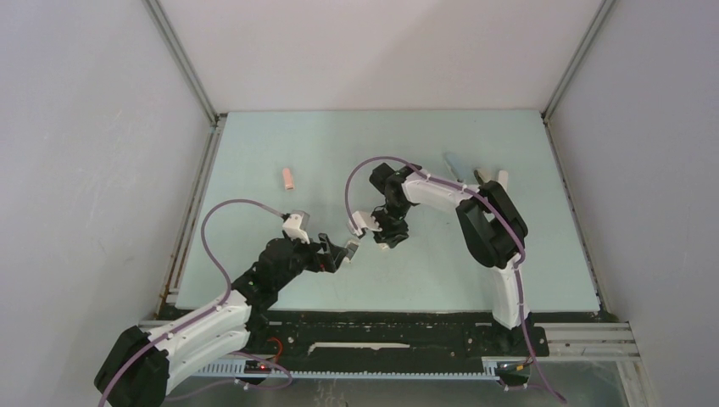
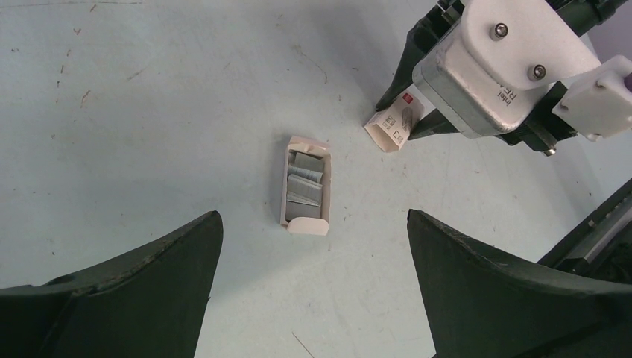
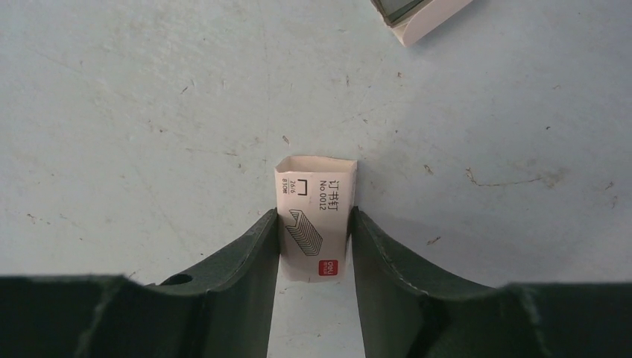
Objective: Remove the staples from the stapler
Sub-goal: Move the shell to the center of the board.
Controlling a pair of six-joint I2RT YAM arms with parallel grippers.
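Note:
Short silver-grey staple strips lie in a small open white tray on the pale table, just ahead of my left gripper, which is open and empty above it. My right gripper is shut on a white staple-box sleeve with a red logo, held low over the table. That sleeve also shows in the left wrist view, beyond the tray. A corner of the tray shows in the right wrist view. In the top view the two grippers, left and right, are close together mid-table.
A few slim objects that look like small staplers lie at the back right. A small pink object lies at the back left. Grey walls enclose the table on three sides.

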